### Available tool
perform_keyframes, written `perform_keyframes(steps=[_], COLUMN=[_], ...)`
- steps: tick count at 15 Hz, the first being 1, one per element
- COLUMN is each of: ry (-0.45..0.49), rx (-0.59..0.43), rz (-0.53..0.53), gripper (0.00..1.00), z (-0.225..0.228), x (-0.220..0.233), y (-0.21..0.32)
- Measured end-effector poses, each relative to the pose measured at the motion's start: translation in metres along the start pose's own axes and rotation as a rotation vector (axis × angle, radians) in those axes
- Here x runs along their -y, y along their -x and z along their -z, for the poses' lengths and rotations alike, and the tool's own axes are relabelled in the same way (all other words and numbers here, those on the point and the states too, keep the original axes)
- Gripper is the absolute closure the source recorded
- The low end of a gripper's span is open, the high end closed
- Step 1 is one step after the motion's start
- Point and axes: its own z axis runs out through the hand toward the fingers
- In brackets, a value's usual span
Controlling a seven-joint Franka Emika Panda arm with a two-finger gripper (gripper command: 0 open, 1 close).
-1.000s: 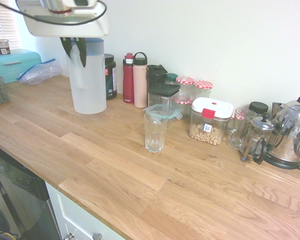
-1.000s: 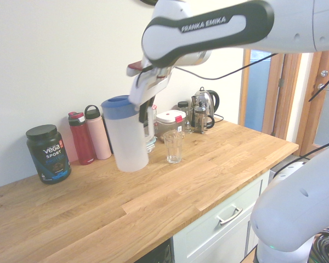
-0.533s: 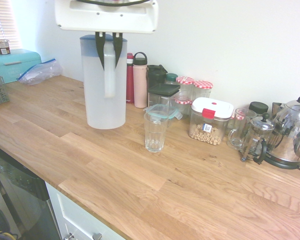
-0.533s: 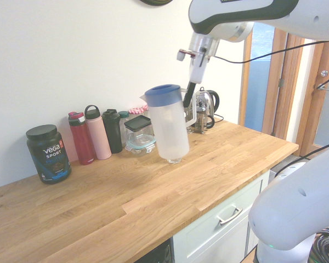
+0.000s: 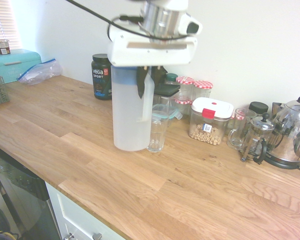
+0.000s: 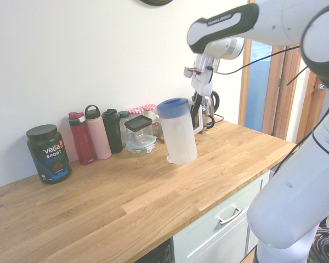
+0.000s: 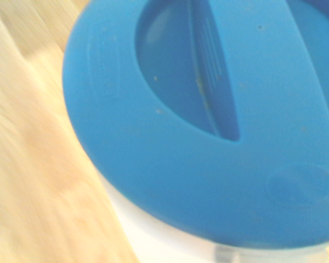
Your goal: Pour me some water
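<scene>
Pitcher (image 5: 132, 112) travelled across bench (image 5: 200, 185) from bottle row to just beside glass (image 5: 157, 134), upright, lid (image 7: 203, 120) on; my fingers (image 5: 141, 82) clamped on handle; water barely showed through frosted wall; judged carry done, tilt over glass next

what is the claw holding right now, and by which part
The claw is shut on the handle of the frosted pitcher with the blue lid, carrying it beside the glass.

Jars (image 5: 192, 90) and bottles (image 6: 101, 134) line the wall behind my pitcher (image 5: 131, 112); a glass (image 5: 157, 134) stands just beside it. The front of the surface (image 5: 180, 200) lies open.
</scene>
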Motion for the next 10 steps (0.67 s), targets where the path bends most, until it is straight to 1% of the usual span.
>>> perform_keyframes(steps=[3,7,10], ry=[0.009,0.028,0.065], rx=[-0.006,-0.017,-0.022], rz=[-0.006,0.018,0.017], gripper=[1.00,1.00,1.00], z=[0.000,0.012,0.040], x=[-0.023,-0.033,-0.048], y=[0.002,0.007,0.018])
